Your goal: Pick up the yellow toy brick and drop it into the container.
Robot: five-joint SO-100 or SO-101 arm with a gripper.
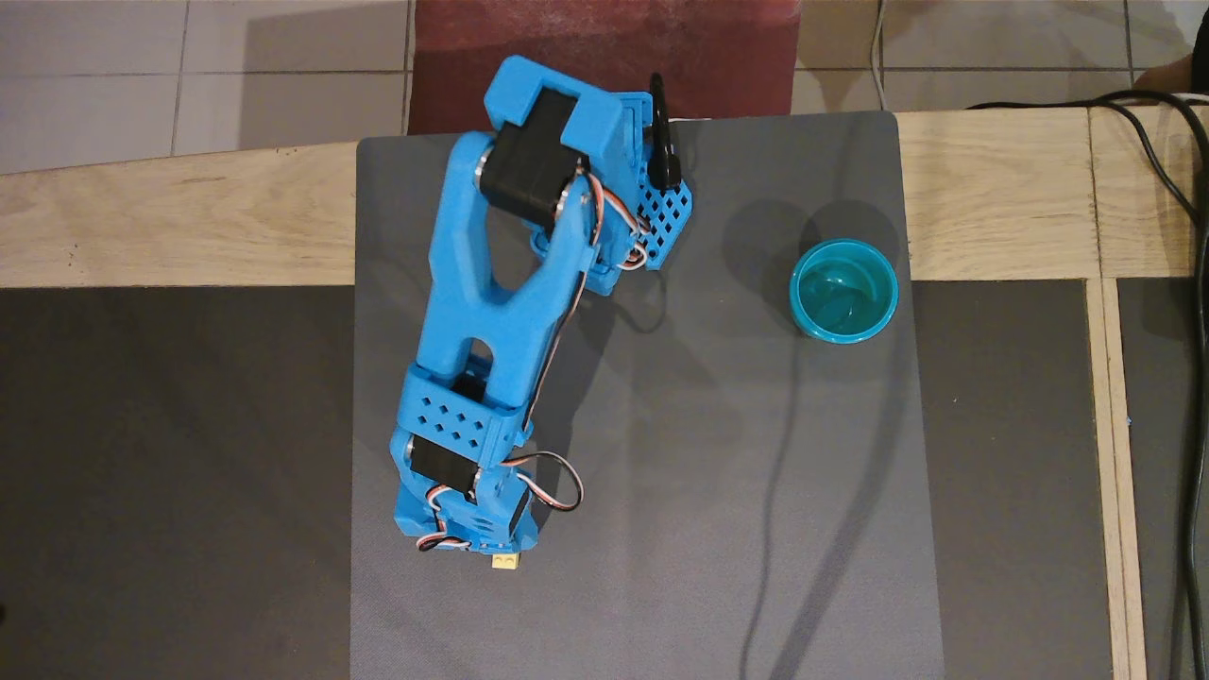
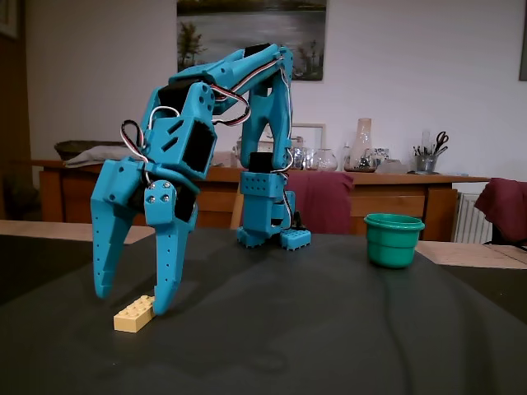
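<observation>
The pale-yellow toy brick [image 2: 134, 313] lies flat on the grey mat, studs up. In the overhead view only its front edge [image 1: 504, 563] shows below the wrist. My blue gripper [image 2: 132, 298] points down over it, open and empty. In the fixed view, the fingertip on the left is just to the left of the brick. The fingertip on the right is at the brick's right end, close to or touching it. From overhead the wrist body hides the gripper's [image 1: 465, 548] fingers. The teal cup [image 1: 843, 290] stands upright far to the right, also seen in the fixed view [image 2: 393, 239].
The grey mat [image 1: 718, 472] lies on a wood-edged table [image 1: 142, 227]. The arm's base [image 2: 268, 222] stands at the mat's far edge. Black cables [image 1: 1181, 189] run along the right side. A sideboard with jars stands behind in the fixed view.
</observation>
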